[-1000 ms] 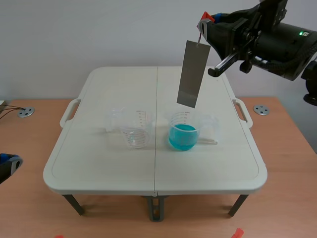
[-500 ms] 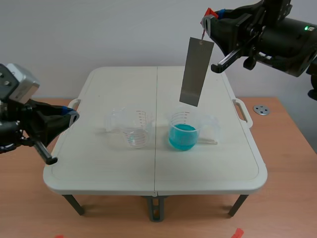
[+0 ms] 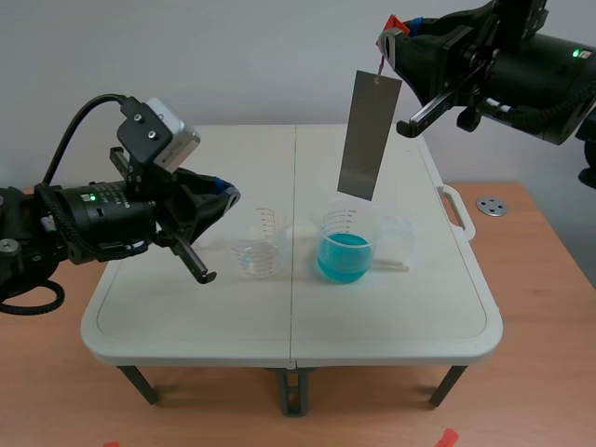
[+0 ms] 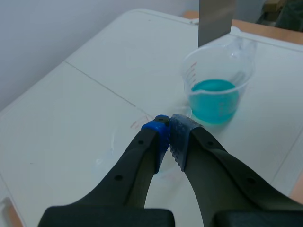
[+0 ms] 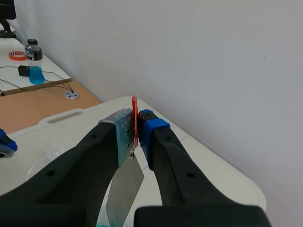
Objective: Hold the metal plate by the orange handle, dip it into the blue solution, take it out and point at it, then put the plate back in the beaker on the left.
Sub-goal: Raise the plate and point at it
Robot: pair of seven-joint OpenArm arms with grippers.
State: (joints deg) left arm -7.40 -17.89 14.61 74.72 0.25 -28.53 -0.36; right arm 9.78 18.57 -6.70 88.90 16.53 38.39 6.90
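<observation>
A long grey metal plate (image 3: 367,136) hangs in the air above the beaker of blue solution (image 3: 345,246). My right gripper (image 3: 386,40) is shut on the plate's orange handle (image 5: 134,115), high at the back right. In the right wrist view the plate (image 5: 124,191) dangles below the fingers. My left gripper (image 3: 224,193) is shut on nothing, just left of the empty clear beaker (image 3: 257,247). In the left wrist view its fingertips (image 4: 166,126) meet, with the blue beaker (image 4: 216,90) and the plate's lower end (image 4: 216,20) ahead.
Both beakers stand near the middle of a white folding table (image 3: 291,307) on a wooden surface (image 3: 546,307). A bottle of blue drink (image 5: 34,63) and a tape roll (image 5: 18,55) sit on a far desk in the right wrist view.
My left arm has swung in from the lower left, up over the table's left side toward the empty beaker. The right gripper and the plate held still.
</observation>
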